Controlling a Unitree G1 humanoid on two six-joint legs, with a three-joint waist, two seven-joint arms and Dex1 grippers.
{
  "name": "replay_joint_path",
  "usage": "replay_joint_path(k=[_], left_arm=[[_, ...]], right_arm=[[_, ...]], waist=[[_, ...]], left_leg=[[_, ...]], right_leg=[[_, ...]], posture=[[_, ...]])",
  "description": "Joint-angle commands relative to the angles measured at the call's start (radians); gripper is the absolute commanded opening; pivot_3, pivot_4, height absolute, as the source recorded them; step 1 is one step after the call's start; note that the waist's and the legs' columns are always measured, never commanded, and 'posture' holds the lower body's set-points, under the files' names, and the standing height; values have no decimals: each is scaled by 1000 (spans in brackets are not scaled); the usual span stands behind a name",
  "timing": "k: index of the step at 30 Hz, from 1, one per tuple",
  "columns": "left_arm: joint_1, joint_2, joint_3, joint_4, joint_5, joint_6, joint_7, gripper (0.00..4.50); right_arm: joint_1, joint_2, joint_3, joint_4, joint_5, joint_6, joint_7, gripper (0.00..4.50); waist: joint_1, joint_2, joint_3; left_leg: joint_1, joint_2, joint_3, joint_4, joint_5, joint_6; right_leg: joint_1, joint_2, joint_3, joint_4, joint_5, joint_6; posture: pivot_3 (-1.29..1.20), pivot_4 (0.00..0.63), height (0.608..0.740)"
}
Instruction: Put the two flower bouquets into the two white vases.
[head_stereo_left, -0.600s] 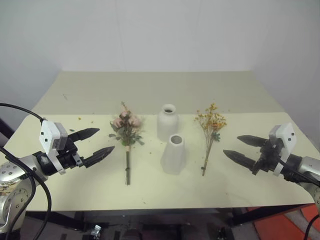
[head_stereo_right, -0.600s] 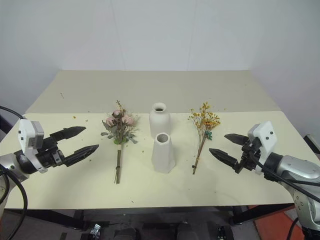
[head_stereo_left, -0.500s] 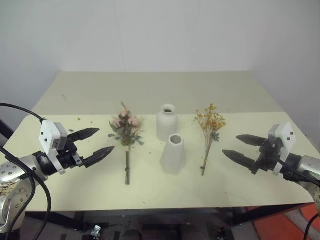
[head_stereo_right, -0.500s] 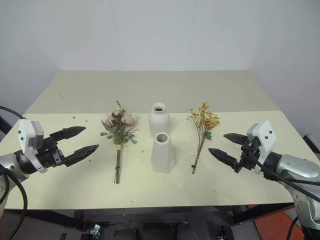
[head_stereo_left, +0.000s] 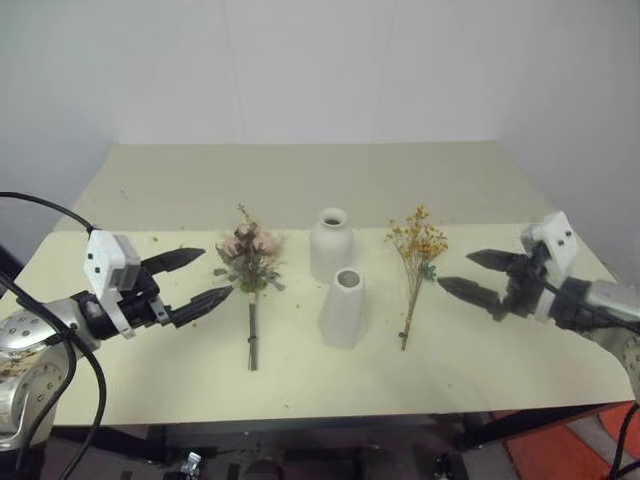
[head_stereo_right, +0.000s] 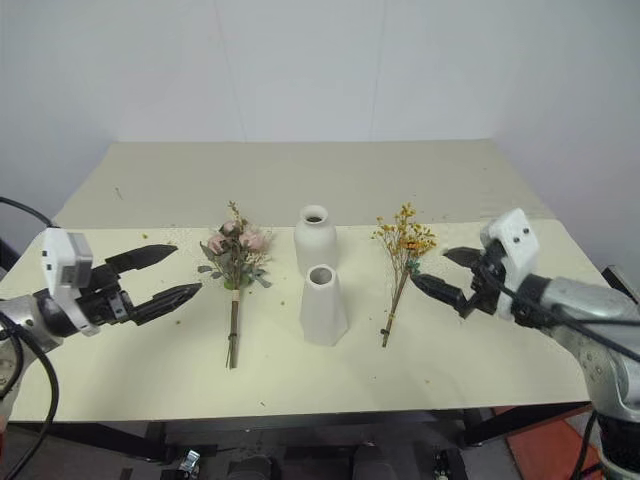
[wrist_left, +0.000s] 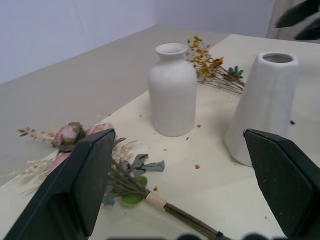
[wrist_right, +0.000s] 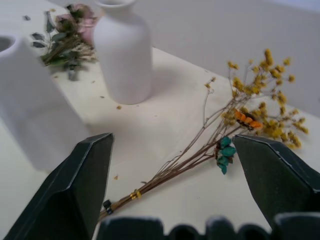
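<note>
While bouquets untouched, right pincer (head_stereo_right: 437, 271) nearer.

Vases (head_stereo_left: 331, 244) matt white ceramic; table (head_stereo_left: 300, 180) smooth, matt cream; fingers (head_stereo_left: 201, 301) black plastic.

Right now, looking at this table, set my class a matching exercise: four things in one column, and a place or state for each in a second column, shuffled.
Things:
1. pink rose bunch
2. yellow spray
3. bottle-shaped vase
4. cone vase

Places or states:
A. upright, the farther of the two white pieces
B. lying flat, on the robot's right of the vases
C. upright, the nearer of the two white pieces
D. lying flat, on the robot's left of the vases

Pairs: 1-D, 2-B, 3-A, 4-C
</note>
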Motion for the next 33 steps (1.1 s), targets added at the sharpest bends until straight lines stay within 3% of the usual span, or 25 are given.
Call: replay_joint_path(k=[1, 5, 12, 20, 27, 33], left_arm=[[-79, 35, -39, 40, 23, -47, -58, 4492], [-199, 42, -107, 116, 55, -86, -114, 4492], [-283, -39, -180, 134, 71, -124, -109, 4492], [-258, -77, -189, 97, 81, -143, -93, 4492], [-174, -104, -172, 30, 68, -145, -63, 4492], [-132, -120, -169, -4, 64, -143, -33, 4492]], right_arm=[[-231, 26, 40, 54, 60, 350, -126, 4477], [-473, 61, 105, 206, 70, 594, -176, 4477], [-828, -30, 550, 673, 194, 610, -197, 4477], [-1087, 46, 913, 1104, 162, 610, -120, 4477], [-1167, 201, 1011, 1318, 9, 610, -9, 4477], [-1176, 318, 987, 1418, -160, 578, 67, 4477]], waist=[[-1, 0, 0], [5, 0, 0], [4, 1, 1], [-10, 1, 1], [-21, 2, 1], [-20, 2, 1]], left_leg=[[0, 0, 0, 0, 0, 0], [-1, 0, -1, 0, 0, 0], [-7, -1, 0, 0, -1, 2], [-15, 0, -1, 0, -1, 2], [-15, 0, -1, 1, -1, 2], [-15, 0, -1, 2, -1, 3]], right_leg=[[0, 0, 0, 0, 0, 0], [-1, 0, -1, 0, 1, 1], [-4, -1, -1, -4, 6, 2], [-15, 0, -1, 2, 8, -2], [-16, 0, -1, 3, 9, -2], [-16, 1, -1, 5, 9, -2]], posture=[[0, 150, 740], [0, 150, 740], [0, 150, 740], [0, 150, 740], [0, 150, 740], [0, 150, 740]])
